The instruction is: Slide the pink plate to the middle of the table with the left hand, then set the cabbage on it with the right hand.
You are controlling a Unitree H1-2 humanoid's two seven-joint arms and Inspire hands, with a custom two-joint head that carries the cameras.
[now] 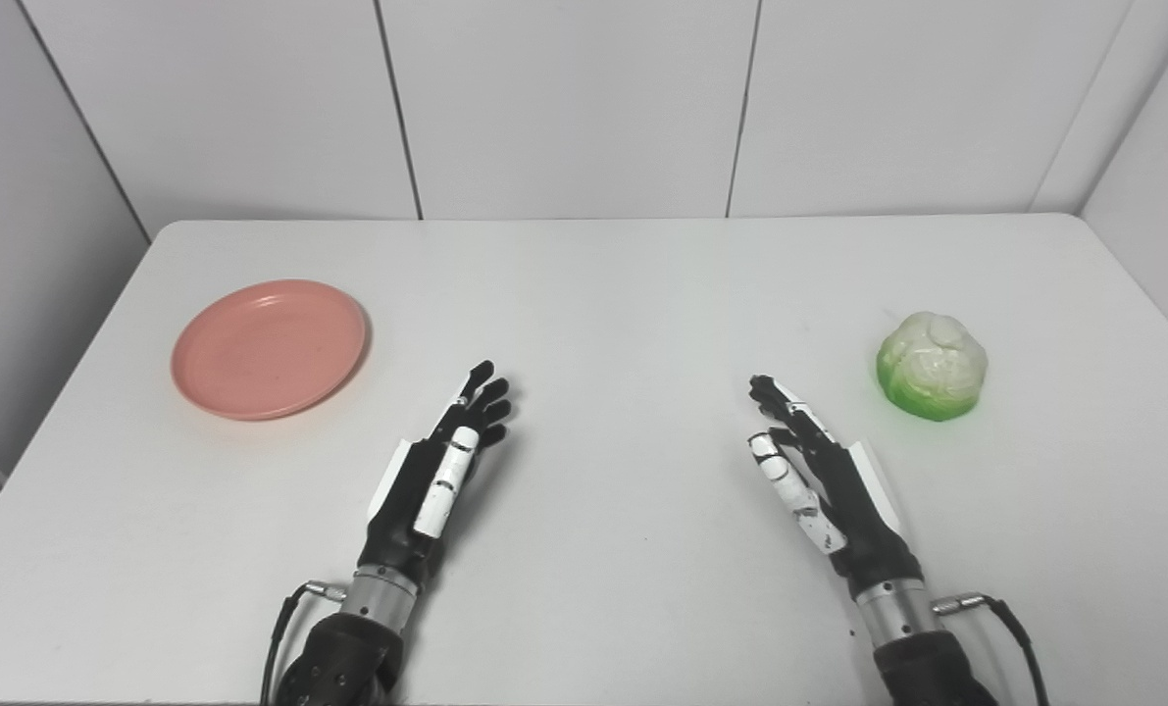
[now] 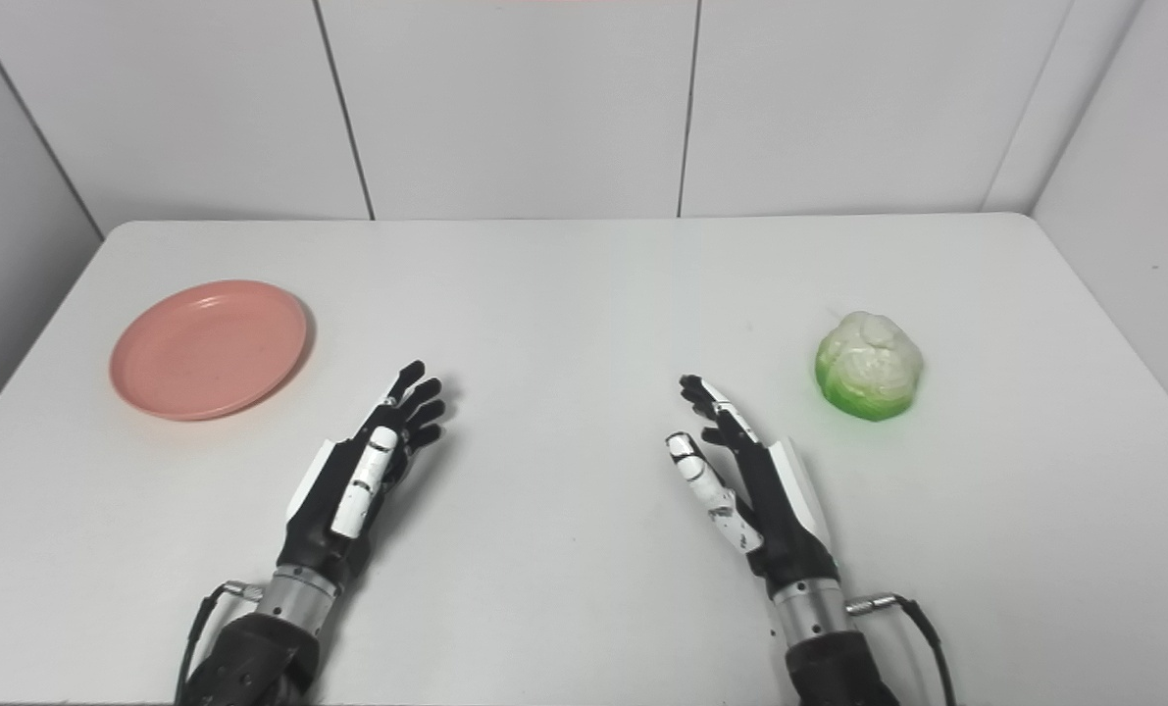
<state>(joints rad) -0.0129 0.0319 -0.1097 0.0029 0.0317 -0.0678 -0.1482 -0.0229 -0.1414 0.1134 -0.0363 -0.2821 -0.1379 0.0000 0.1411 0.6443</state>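
Observation:
The pink plate (image 1: 268, 347) lies empty on the left side of the white table (image 1: 603, 294). Over on the right side rests the cabbage (image 1: 932, 365), pale white on top and green at its base. My left hand (image 1: 438, 471) hovers near the front middle-left, open, fingers stretched forward, to the right of the plate and apart from it. My right hand (image 1: 817, 479) is open too, at the front middle-right, a short way left of the cabbage and not touching it.
White wall panels (image 1: 564, 98) close off the back and both sides of the table. Thin cables (image 1: 995, 613) hang from each wrist near the front edge. Nothing else stands on the tabletop.

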